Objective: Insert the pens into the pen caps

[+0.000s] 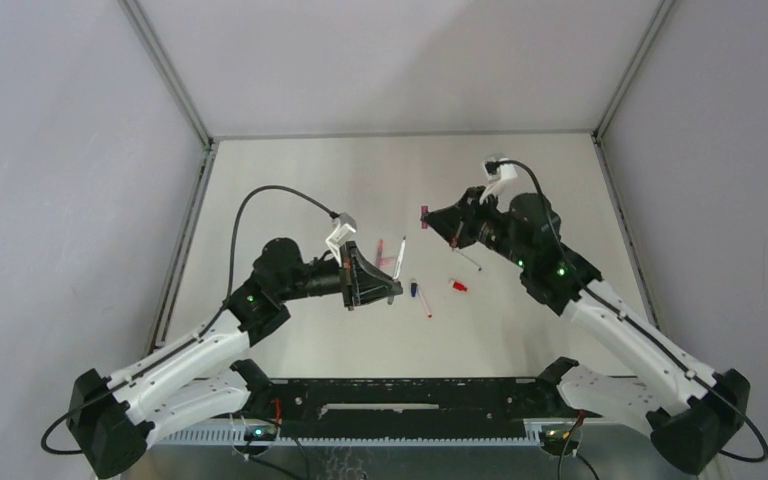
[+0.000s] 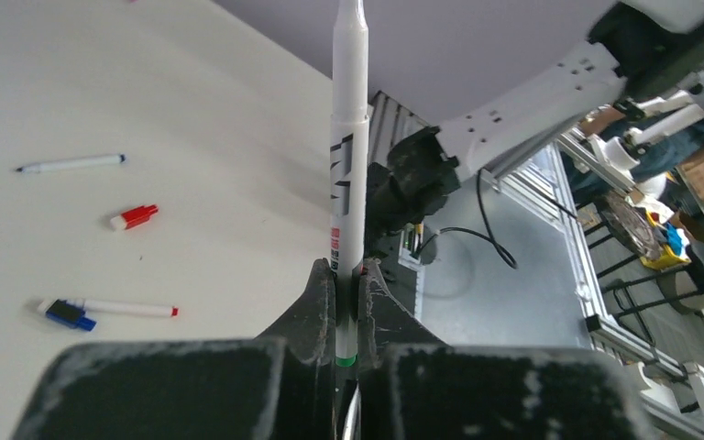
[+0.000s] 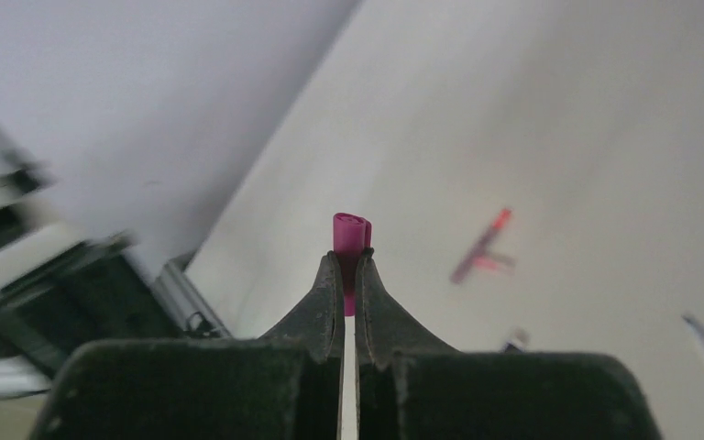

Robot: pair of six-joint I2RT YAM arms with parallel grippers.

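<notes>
My left gripper (image 1: 388, 287) is shut on a white pen (image 1: 398, 262) and holds it above the table, its bare tip pointing away from the fingers. In the left wrist view the pen (image 2: 348, 165) stands straight up out of the shut gripper (image 2: 348, 275). My right gripper (image 1: 438, 217) is shut on a magenta-purple pen cap (image 1: 425, 213), lifted over the middle of the table. In the right wrist view the cap (image 3: 351, 234) sticks out past the gripper (image 3: 349, 266). The two grippers are apart, and the pen and cap do not touch.
On the table lie a pinkish-red pen (image 1: 379, 250), a red cap (image 1: 458, 286), a blue cap (image 1: 415, 290) at the end of a red-tipped white pen (image 1: 426, 307), and a thin white pen (image 1: 467, 260). The table's right edge drops off in the left wrist view.
</notes>
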